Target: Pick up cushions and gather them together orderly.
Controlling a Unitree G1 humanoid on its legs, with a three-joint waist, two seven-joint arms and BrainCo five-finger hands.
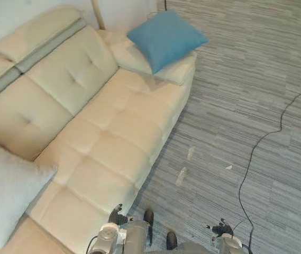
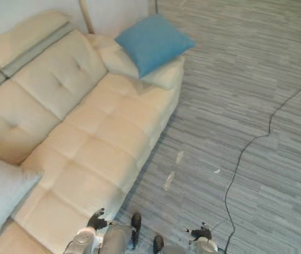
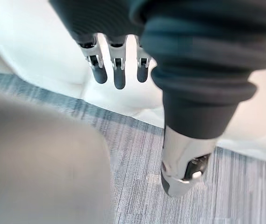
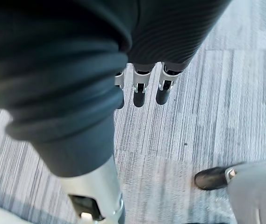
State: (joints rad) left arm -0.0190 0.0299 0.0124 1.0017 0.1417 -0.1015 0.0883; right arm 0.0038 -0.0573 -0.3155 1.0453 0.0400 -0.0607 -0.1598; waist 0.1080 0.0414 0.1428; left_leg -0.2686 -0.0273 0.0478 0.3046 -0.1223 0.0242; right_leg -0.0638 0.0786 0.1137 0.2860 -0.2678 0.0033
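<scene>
Both hands are empty right now. The left hand [image 1: 117, 216] sits at the bottom of the frame, just off the front edge of the cream sofa [image 1: 113, 137], fingers straight and spread with nothing in them. The right hand [image 1: 222, 229] is at the bottom right over the grey striped floor [image 1: 256, 79], and its fingers hang loose too. The blue cushion [image 1: 166, 38] is top centre, propped on the sofa's far end. A pale grey cushion [image 1: 5, 190] lies at the lower left on the seat.
</scene>
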